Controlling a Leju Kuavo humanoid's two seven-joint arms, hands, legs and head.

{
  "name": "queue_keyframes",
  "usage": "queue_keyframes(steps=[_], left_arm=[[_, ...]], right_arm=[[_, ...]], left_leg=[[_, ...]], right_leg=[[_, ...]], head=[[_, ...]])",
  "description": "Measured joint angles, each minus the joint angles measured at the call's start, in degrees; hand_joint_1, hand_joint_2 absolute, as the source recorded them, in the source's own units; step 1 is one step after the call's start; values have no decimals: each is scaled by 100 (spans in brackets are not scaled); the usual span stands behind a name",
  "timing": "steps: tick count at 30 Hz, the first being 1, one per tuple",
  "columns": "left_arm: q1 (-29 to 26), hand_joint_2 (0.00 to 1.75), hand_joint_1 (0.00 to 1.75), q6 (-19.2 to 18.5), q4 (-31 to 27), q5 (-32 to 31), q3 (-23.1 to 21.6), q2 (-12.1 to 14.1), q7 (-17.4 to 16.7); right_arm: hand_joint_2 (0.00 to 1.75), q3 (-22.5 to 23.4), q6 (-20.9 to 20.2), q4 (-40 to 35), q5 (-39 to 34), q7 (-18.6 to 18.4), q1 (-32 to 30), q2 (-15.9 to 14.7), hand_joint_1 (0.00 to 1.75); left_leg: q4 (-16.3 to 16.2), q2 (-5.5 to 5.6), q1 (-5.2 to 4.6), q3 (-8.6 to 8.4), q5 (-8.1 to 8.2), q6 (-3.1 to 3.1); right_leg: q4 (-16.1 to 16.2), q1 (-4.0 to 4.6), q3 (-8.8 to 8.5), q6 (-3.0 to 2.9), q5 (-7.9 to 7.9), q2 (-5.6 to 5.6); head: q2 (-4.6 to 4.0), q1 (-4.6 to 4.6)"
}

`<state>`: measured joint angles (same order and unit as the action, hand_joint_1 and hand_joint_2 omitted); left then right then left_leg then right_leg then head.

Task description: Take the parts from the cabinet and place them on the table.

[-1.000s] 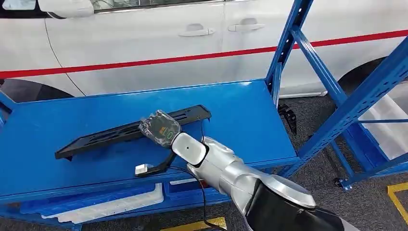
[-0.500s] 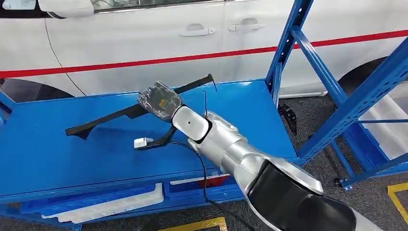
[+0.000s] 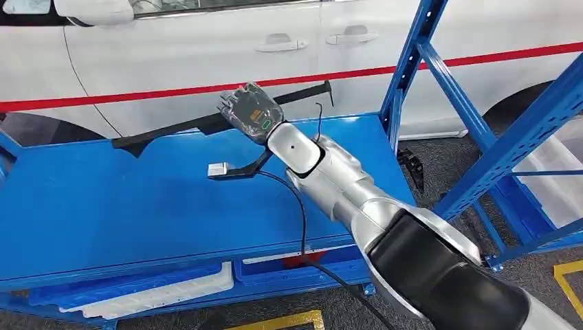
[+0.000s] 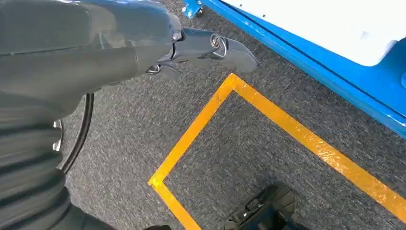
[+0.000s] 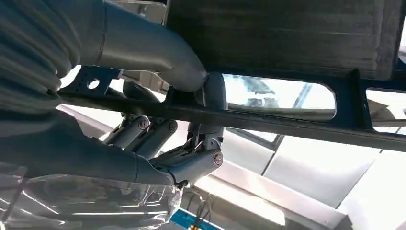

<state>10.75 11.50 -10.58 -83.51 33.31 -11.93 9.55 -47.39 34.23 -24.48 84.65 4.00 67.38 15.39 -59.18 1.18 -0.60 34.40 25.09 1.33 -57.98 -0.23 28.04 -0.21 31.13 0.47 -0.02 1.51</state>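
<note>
Head view: right hand grips one long black part, held clear above the blue shelf near its far edge, just before the white car; bare shelf lies below. Blue uprights stand to the right.

Left wrist view: left hand hangs over grey floor with yellow tape, fingers curled, holding nothing.

Right wrist view: fingers and thumb clamp the part's bar.

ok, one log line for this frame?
right robot hand: grips black part | part: lifted off blue shelf | left robot hand: empty
</note>
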Motion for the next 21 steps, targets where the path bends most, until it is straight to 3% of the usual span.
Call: queue_keyframes(steps=[9, 17, 21], left_arm=[[-44, 175, 0, 48, 0, 22, 57, 4, 57], [-46, 175, 0, 50, 0, 109, 111, 7, 116], [-51, 175, 0, 50, 0, 155, 144, 17, 116]], right_arm=[[175, 264, 39, -162, 87, -42, 124, -234, 175], [175, 505, 17, -394, 35, 144, 219, -479, 175], [175, 689, -206, -835, -164, 302, 229, -595, 175]], left_leg=[[0, 0, 0, 0, 0, 0], [-2, 1, -1, 1, 0, 0], [-2, 1, -1, 1, 0, 0]], right_leg=[[0, 0, 0, 0, 0, 0], [0, 0, 0, 1, -1, 0], [0, 0, 1, 0, -1, -1]], head=[[0, 0], [0, 0], [0, 0]])
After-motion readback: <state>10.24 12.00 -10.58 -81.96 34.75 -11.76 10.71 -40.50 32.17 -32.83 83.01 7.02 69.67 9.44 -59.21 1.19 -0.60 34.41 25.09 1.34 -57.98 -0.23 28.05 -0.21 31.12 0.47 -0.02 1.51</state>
